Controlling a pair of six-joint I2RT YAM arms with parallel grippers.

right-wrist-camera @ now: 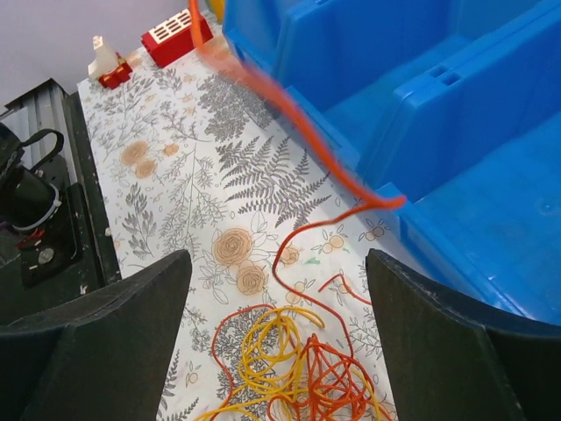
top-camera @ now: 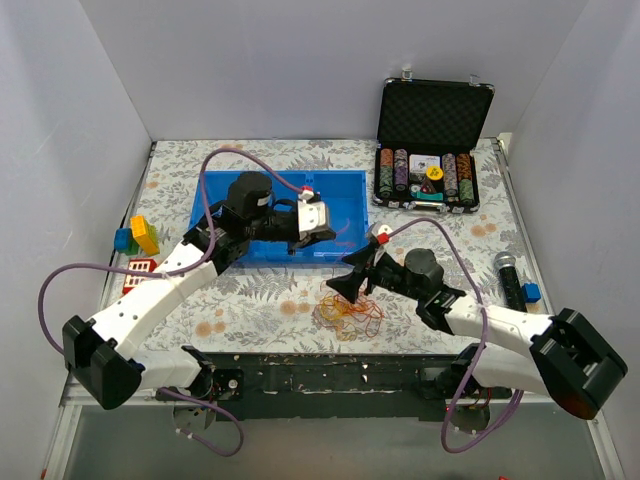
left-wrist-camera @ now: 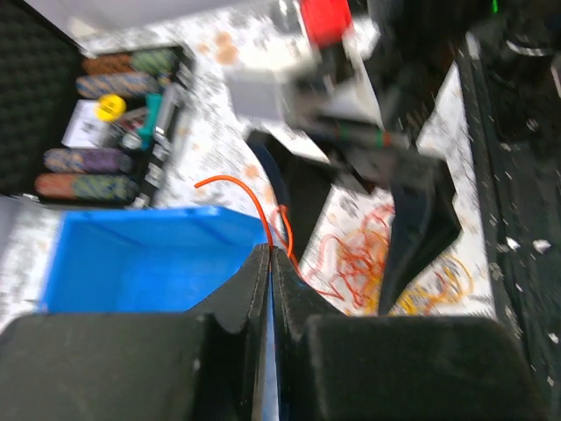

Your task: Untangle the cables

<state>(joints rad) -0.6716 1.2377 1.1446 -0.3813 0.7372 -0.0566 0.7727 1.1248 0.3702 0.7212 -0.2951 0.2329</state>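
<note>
The cables [top-camera: 350, 311] lie as a red and orange-yellow tangle on the flowered table, in front of the blue bin [top-camera: 228, 216]. My left gripper [top-camera: 322, 232] hovers over the bin's right end. In the left wrist view it [left-wrist-camera: 270, 253] is shut on one orange-red cable [left-wrist-camera: 256, 200] that trails down to the tangle [left-wrist-camera: 368, 263]. My right gripper [top-camera: 352, 280] hangs just above the tangle. In the right wrist view it [right-wrist-camera: 280, 342] is open and empty over the tangle [right-wrist-camera: 307, 373]. The pulled cable [right-wrist-camera: 289, 123] hangs slack past the bin's corner [right-wrist-camera: 456, 132]. I see no white cable.
An open black case of poker chips [top-camera: 435, 150] stands at the back right. A microphone [top-camera: 510, 278] lies at the right edge. Toy blocks [top-camera: 140, 236] and a red-and-white brick [top-camera: 138, 268] sit at the left, also in the right wrist view [right-wrist-camera: 175, 37].
</note>
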